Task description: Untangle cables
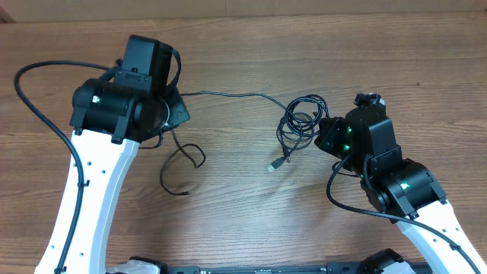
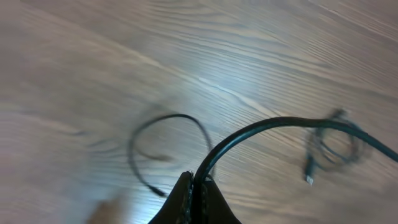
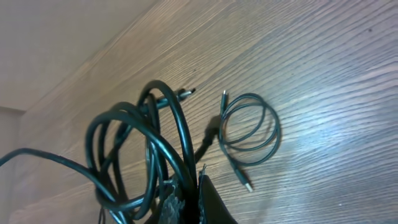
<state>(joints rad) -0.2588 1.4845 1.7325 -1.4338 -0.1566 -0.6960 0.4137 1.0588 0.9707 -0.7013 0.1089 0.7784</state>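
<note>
The cables are thin black cords. My left gripper [image 2: 198,182] is shut on one cable [image 2: 280,122] that arcs away to the right toward a small tangled coil [image 1: 300,120]. A loose looping strand [image 1: 183,160] hangs below the left gripper [image 1: 173,114]. Just right of the coil, my right gripper [image 1: 326,135] is shut on a bundle of several cable loops [image 3: 143,149], held up off the wood. In the right wrist view a thin round loop [image 3: 250,127] with a metal plug end [image 3: 247,185] lies flat on the table beyond the fingers.
The wooden table [image 1: 243,221] fills every view. A plug end [image 1: 274,164] rests between the two arms. Thick black arm cabling [image 1: 38,99] curves out to the left of the left arm, and more [image 1: 342,202] hangs by the right arm.
</note>
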